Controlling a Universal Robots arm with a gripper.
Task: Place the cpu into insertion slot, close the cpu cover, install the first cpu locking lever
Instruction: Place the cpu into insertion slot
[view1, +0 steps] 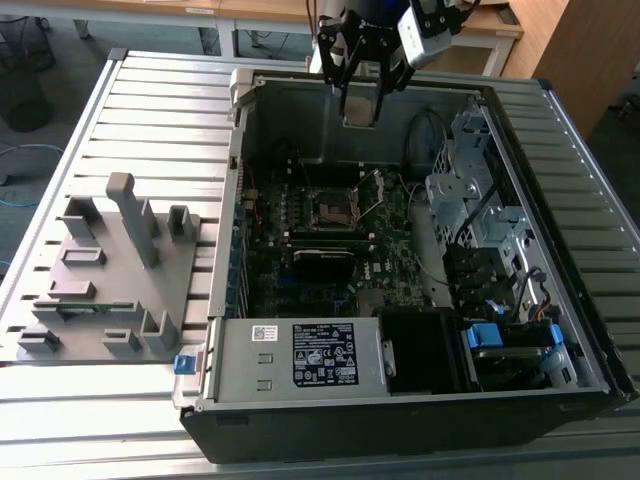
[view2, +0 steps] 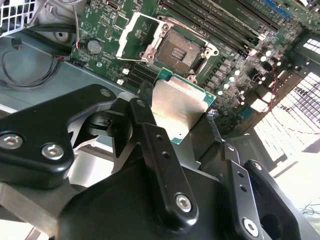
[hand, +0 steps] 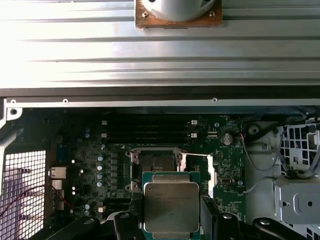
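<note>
The end effector (view1: 361, 112) hung above the open computer case (view1: 232, 200), near the case's far wall in the exterior view, with its two dark fingers (view2: 150, 131) closed in on opposite edges of the cpu (hand: 171, 207). The chip sat gripped between them, its dull silver metal top and thin green border plain in both wrist views. It was held in the air, well clear of the motherboard (hand: 90, 150) and not touching anything but the fingers. Below it the insertion slot (view2: 181, 50) lay bare, its dark centre with the contact field exposed inside the silvery rim. The cpu cover (view2: 123, 36) stood swung open at one side of the slot, and green board showed through its square window. The case lay on its side on a slatted metal bench (view1: 150, 110). On the exterior view's left, just beside the case, a grey fixture tray (view1: 110, 270) with upright posts rested on the same bench.
</note>
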